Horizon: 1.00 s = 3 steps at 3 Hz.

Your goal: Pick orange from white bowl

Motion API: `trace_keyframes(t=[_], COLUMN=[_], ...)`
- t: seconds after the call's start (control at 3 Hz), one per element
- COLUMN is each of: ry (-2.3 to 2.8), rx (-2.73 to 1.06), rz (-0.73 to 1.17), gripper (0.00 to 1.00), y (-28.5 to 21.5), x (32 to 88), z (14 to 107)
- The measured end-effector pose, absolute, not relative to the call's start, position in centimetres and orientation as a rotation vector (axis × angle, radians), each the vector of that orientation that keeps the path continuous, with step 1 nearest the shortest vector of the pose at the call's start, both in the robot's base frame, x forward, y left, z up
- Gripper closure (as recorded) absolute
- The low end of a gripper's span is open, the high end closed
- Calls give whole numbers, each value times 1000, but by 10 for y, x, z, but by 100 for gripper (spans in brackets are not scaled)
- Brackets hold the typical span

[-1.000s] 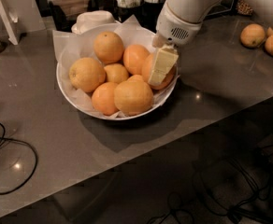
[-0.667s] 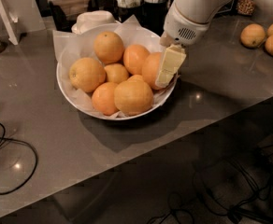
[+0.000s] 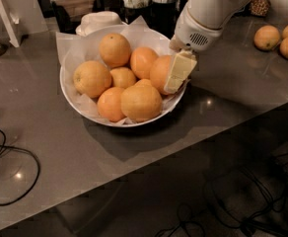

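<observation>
- grey countertop (image 3: pixel 233 88) with a dark floor below it, cluttered dark shelf stuff along the back
- white bowl (image 3: pixel 77 102) sits left of centre on the counter. it's wide and shallow, lined with crinkled white paper (image 3: pixel 70 46) that sticks up past the rim at the back
- a pile of citrus fills it: a paler yellowish one (image 3: pixel 92 78) on the left, one on top at the back (image 3: pixel 115 49), a big one at the front (image 3: pixel 141 101)
- the orange (image 3: pixel 159 73) is deep orange and sits at the right edge of the pile, tucked against the bowl's right wall and touching its neighbours
- it's round, so no long axis to speak of, and no stem end shows, so can't tell which way it points
- gripper (image 3: pixel 176 75) comes down from the upper right on a white arm (image 3: pixel 208 9), its pale cream end tilted and lying against the orange's right side
- can't tell if it's clamped or spread, the far side is hidden behind the fruit
- more loose oranges (image 3: pixel 267 37) lie on the counter far right, well apart from the bowl
- small stacked white dish (image 3: pixel 99 21) just behind the bowl
- black cable (image 3: pixel 16 152) loops at the left edge
</observation>
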<state>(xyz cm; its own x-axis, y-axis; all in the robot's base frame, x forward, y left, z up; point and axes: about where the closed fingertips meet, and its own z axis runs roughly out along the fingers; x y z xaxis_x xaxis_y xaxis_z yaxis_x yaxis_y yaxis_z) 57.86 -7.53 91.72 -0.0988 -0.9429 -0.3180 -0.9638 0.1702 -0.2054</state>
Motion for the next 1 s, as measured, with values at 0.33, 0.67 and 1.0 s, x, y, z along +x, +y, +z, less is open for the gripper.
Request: trace_keyframes(t=[0.33, 0.67, 1.0], ry=[2074, 2054, 2043], rx=[-1808, -1823, -1843], rz=[67, 30, 11], gripper=[37, 37, 36], y=[-71, -56, -45], x=[577, 569, 563], z=[915, 908, 900])
